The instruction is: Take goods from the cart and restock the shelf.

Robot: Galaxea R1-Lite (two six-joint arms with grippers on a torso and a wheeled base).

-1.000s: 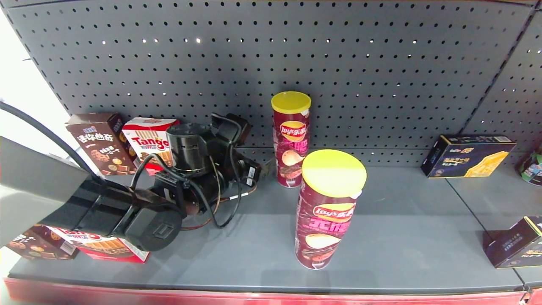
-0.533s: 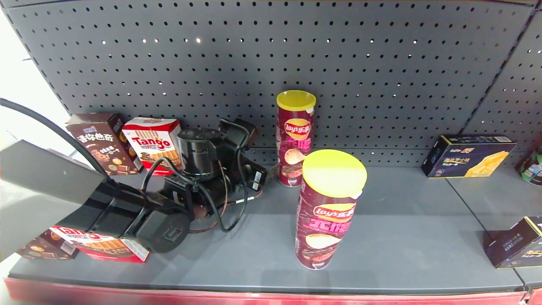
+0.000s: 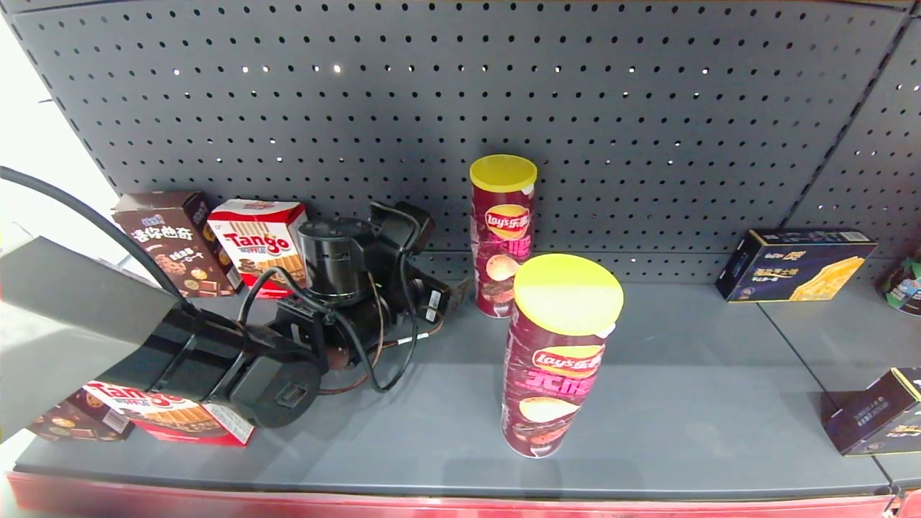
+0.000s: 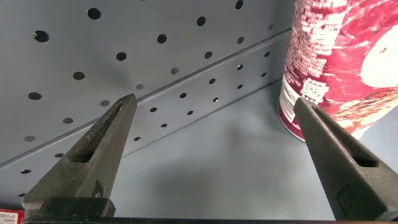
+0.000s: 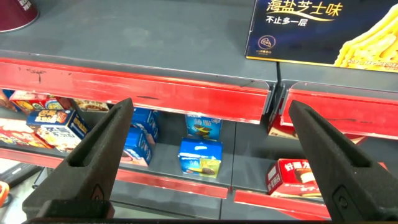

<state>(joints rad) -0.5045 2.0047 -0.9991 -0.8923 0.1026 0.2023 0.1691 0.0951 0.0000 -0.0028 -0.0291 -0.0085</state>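
Chip can (image 3: 502,237) stands upright at the back of the shelf (image 3: 683,403), behind the front can (image 3: 557,360), apparently to form a row, with the left claw (image 4: 214,102) spread empty beside it.

Rear chip can (image 3: 503,237) shifted slightly right; left gripper (image 4: 214,102) followed, then eased back slightly.

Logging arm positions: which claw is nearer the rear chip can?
Left. The left claw sits open right beside the rear can; the right claw is out in front of the shelf edge, facing lower shelves.
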